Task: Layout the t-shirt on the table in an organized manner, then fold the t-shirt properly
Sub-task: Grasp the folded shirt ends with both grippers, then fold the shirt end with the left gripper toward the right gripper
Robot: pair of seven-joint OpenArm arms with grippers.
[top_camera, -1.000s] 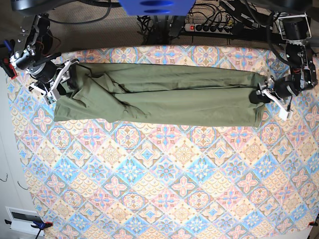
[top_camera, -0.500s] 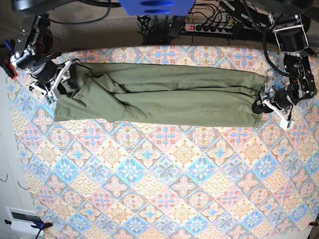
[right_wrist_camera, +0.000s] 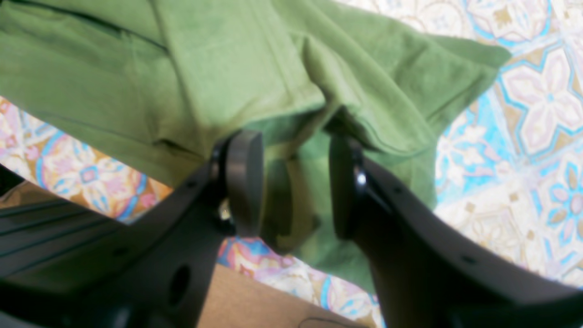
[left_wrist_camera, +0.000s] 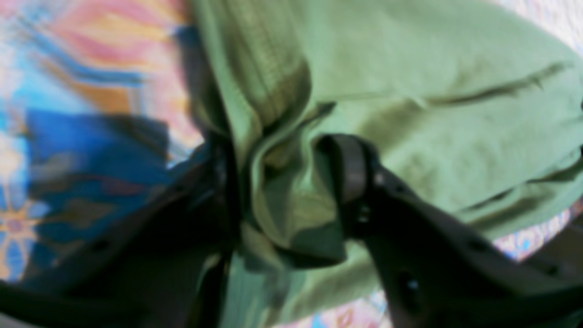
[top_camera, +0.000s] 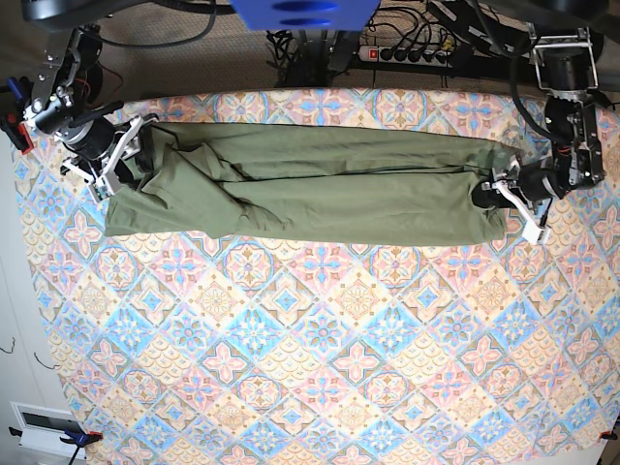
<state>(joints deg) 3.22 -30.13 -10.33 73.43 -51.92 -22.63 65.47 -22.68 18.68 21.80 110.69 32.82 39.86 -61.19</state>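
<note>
T-shirt (top_camera: pixel 320 189) lies as long band across table (top_camera: pixel 310 368). L gripper (left_wrist_camera: pixel 287 191) jaws closing around bunched shirt fabric. R gripper (right_wrist_camera: pixel 296 182) jaws apart w/ cloth between; grip unclear.

One t-shirt (top_camera: pixel 320 189), one table (top_camera: pixel 320 368), two tools: left (top_camera: pixel 511 197), right (top_camera: pixel 121 155)

Dark floor (top_camera: pixel 194 68) beyond far edge of patterned cloth, brownish, dim. Black power strip (top_camera: pixel 412 54) lying there, red switch at one end, plugs in a row. Tangle of black cables (top_camera: pixel 291 44) just beside power strip, more trailing off past it. White panel (top_camera: pixel 19 320) well away from power strip, at opposite near corner. Light even, soft, no hard shadows.
</note>
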